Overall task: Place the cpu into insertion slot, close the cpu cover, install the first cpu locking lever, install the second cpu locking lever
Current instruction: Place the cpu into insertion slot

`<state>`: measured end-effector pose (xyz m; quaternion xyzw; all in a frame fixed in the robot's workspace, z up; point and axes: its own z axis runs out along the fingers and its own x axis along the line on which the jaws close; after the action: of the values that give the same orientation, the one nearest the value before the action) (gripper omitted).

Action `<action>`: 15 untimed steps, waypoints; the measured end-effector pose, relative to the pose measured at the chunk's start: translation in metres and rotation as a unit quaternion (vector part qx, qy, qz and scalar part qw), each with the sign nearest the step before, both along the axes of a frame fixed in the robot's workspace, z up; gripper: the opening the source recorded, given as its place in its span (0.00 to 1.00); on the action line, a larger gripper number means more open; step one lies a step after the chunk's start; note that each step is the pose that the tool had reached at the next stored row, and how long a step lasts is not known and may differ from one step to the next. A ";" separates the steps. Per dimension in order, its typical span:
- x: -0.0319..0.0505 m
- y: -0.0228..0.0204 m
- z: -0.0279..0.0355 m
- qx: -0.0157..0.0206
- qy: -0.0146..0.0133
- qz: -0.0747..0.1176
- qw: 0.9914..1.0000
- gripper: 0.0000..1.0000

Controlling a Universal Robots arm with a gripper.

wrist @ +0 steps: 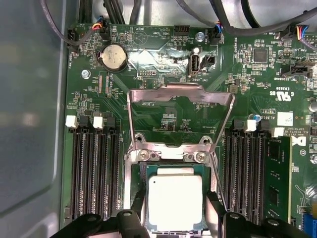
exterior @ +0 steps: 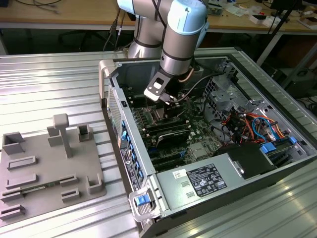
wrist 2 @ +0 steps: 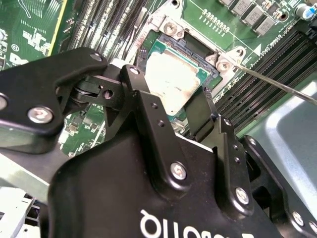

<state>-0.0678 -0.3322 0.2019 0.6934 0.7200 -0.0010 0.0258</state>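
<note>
The cpu (wrist: pixel 176 201) lies flat in the insertion slot (wrist 2: pixel 195 49), silver top face up. My gripper (wrist: pixel 177 204) straddles it, one black finger (wrist 2: pixel 141 94) against one edge and the other finger (wrist 2: pixel 200 111) against the opposite edge, shut on the chip. The cpu cover (wrist: pixel 181 94) stands raised on its hinge beyond the slot, its square cut-out showing the green board behind. A thin metal locking lever (wrist 2: pixel 277 84) sticks out free beside the slot. In the exterior view the gripper (exterior: pixel 171 99) is down inside the open computer case (exterior: pixel 114 99).
Long black memory slots (wrist: pixel 94 173) flank the socket on both sides, with one memory module (wrist: pixel 277 178) fitted. A coin cell (wrist: pixel 114 57) and cables (wrist: pixel 237 25) lie past the cover. The power supply (exterior: pixel 208 181) fills the case's near end. A grey fixture plate (exterior: pixel 44 168) sits at the exterior view's left.
</note>
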 end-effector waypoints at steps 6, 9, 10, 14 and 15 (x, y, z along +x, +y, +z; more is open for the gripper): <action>0.0001 0.0011 -0.0001 0.001 0.000 0.000 1.000 0.58; 0.0014 0.0013 -0.0001 0.002 0.000 0.002 1.000 0.58; 0.0019 0.0013 -0.0001 0.002 0.000 0.002 1.000 0.58; 0.0029 0.0013 -0.0003 0.002 0.000 0.002 1.000 0.58; 0.0030 0.0012 -0.0003 0.002 0.000 0.002 1.000 0.58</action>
<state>-0.0648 -0.3310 0.2016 0.6923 0.7212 0.0002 0.0245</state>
